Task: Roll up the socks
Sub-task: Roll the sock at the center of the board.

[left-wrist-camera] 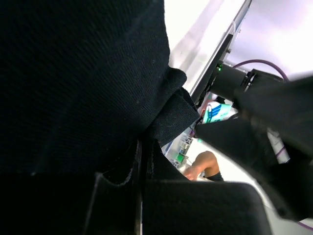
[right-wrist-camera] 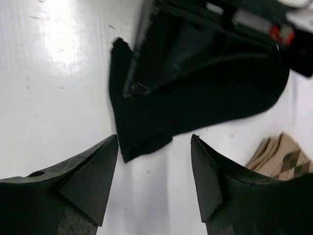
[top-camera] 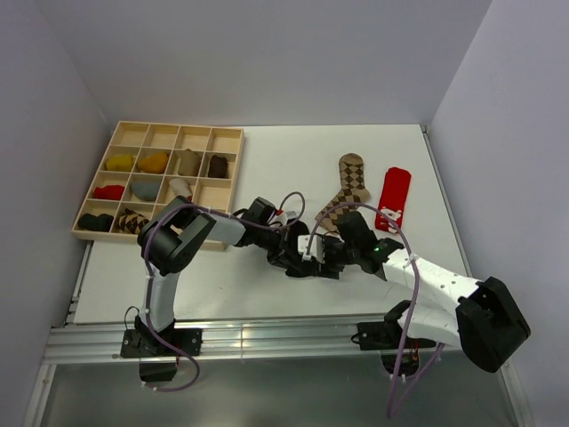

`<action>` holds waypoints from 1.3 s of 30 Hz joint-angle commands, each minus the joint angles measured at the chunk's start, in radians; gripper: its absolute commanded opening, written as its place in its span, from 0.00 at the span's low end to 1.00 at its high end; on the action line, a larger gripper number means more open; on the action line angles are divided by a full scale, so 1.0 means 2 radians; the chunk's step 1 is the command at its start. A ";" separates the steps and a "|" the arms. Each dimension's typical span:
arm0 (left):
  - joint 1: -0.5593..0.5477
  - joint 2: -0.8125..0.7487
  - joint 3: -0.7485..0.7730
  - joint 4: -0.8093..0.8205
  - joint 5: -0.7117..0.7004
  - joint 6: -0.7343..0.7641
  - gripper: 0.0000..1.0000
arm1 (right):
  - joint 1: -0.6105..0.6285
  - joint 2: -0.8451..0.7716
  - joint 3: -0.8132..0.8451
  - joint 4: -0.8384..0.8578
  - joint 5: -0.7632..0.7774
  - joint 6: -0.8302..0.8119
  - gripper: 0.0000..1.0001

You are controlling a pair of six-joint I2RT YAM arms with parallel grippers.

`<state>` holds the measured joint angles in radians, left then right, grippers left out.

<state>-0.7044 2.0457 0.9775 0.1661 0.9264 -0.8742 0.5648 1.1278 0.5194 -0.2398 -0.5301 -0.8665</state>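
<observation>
Left tool [left-wrist-camera: 142, 169] is clamped shut on the black sock [right-wrist-camera: 195, 107], pinning the fabric (likely anchoring the roll). Right tool [right-wrist-camera: 154, 139] hangs open over the sock's near corner on the bench [top-camera: 267, 169]. Argyle sock [top-camera: 347, 191] and red sock [top-camera: 392, 197] lie flat beyond.

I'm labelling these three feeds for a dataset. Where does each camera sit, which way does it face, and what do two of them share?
Top external: above and behind the bases, looking down on the table; both arms show, left gripper beside right gripper.
Left wrist: on the left arm, pressed against the black sock; its shut fingers clamp the fabric.
Right wrist: on the right arm, looking down at the table between its open fingers.
Shared: both wrist views show the black sock.
</observation>
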 commanded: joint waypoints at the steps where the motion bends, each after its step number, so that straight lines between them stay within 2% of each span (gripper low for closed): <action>1: 0.002 0.015 0.019 -0.069 -0.013 -0.003 0.00 | 0.027 -0.025 -0.009 0.039 0.013 -0.025 0.69; 8: 0.006 0.033 0.049 -0.098 -0.012 -0.007 0.00 | 0.073 -0.017 -0.023 0.040 0.024 -0.043 0.71; 12: 0.007 0.036 0.060 -0.110 -0.008 -0.005 0.00 | 0.079 0.002 -0.029 0.047 0.030 -0.055 0.62; 13: 0.008 0.037 0.063 -0.114 -0.007 0.000 0.00 | 0.080 0.006 -0.030 0.049 0.036 -0.056 0.55; 14: 0.009 0.038 0.065 -0.116 -0.005 0.001 0.01 | 0.081 0.011 -0.030 0.055 0.039 -0.056 0.52; 20: 0.010 0.036 0.065 -0.118 0.005 0.011 0.04 | 0.083 0.042 -0.025 0.066 0.052 -0.060 0.49; 24: 0.012 0.029 0.057 -0.103 0.011 0.005 0.11 | 0.083 0.057 -0.013 0.047 0.056 -0.062 0.46; 26: 0.013 0.025 0.058 -0.103 0.012 0.009 0.16 | 0.083 0.066 0.000 0.036 0.056 -0.059 0.35; 28: 0.013 0.022 0.055 -0.097 0.013 0.008 0.20 | 0.083 0.073 0.009 0.026 0.056 -0.058 0.30; 30: 0.014 0.009 0.048 -0.088 0.008 0.001 0.30 | 0.083 0.083 0.019 0.003 0.053 -0.053 0.24; 33: 0.017 -0.016 0.025 -0.053 -0.024 -0.008 0.46 | 0.081 0.098 0.046 -0.051 0.033 -0.049 0.20; 36: 0.022 -0.068 -0.009 -0.004 -0.061 -0.030 0.52 | 0.066 0.116 0.081 -0.119 -0.003 -0.051 0.19; 39: 0.025 -0.104 -0.050 0.038 -0.105 -0.037 0.52 | 0.044 0.143 0.122 -0.184 -0.038 -0.062 0.19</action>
<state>-0.6643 1.9293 0.9298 0.1196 0.8326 -0.9203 0.6807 1.3865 0.7017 -0.4419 -0.5232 -0.9787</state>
